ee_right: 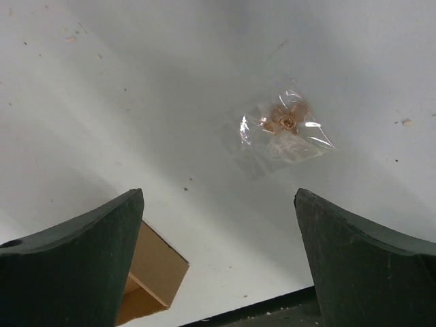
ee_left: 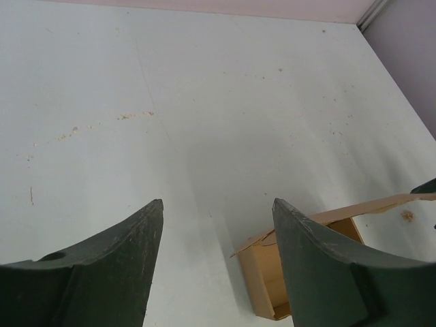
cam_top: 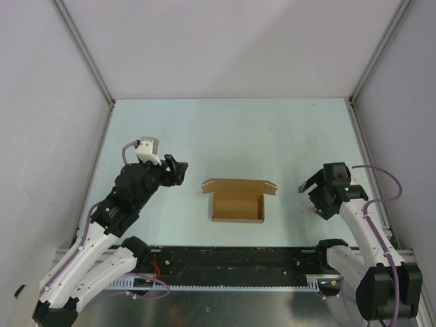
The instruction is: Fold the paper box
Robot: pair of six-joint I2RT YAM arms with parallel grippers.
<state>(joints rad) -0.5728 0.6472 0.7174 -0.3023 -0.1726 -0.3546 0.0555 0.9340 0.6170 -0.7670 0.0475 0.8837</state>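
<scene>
The paper box [cam_top: 238,206] is a brown open-topped cardboard tray standing on the table's middle, its lid flap [cam_top: 238,184] spread flat behind it. To the box's left, and apart from it, my left gripper [cam_top: 178,170] is open. In the left wrist view the box [ee_left: 262,272] shows past the right finger, and the left gripper [ee_left: 218,204] has nothing between its fingers. My right gripper [cam_top: 308,187] hangs open to the right of the box, clear of it. The right wrist view shows a corner of the box [ee_right: 157,266] beside the left finger of the empty right gripper [ee_right: 218,194].
A small clear plastic bag [ee_right: 283,129] holding a coppery item lies on the table by the right gripper. A black rail [cam_top: 231,262] runs along the near edge. Grey walls [cam_top: 68,102] enclose the pale table [cam_top: 231,136] on three sides.
</scene>
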